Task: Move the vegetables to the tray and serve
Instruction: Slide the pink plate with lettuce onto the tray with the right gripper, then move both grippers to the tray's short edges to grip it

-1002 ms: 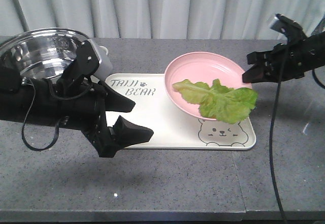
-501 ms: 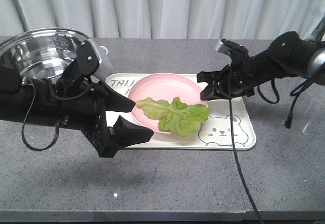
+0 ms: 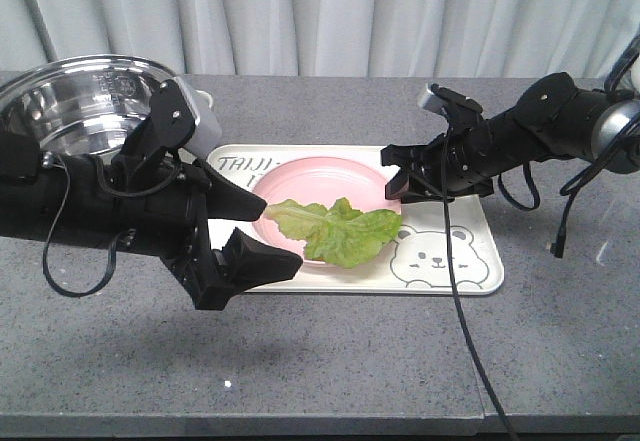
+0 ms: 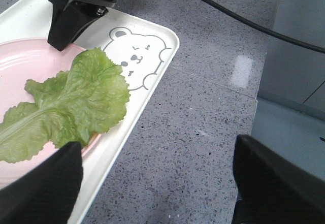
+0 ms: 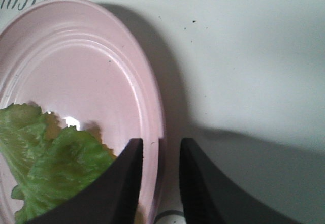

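Lettuce leaf (image 3: pixel 330 231), ruffled bright green, lies on the round pink plate (image 3: pixel 320 176) at the middle of the cream-white rectangular plastic tray (image 3: pixel 470 273). The right gripper (image 5: pixel 161 148) straddles the plate's rim; the left gripper (image 3: pixel 280 234) gapes open at the tray's left edge.

- The steel pot (image 3: pixel 60 101) runs off the left edge of the front view.
- The lettering (image 3: pixel 230 164) on the tray (image 3: pixel 470 276) is half covered by the pink plate (image 3: pixel 320 173) and the left arm (image 3: pixel 100 211).
- In the left wrist view, the picture's left edge cuts off the lettuce leaf (image 4: pixel 66 107).
- The right gripper (image 5: pixel 161 178) straddles the plate's rim. Its fingertips show in the right wrist view, one on each side of the rim.
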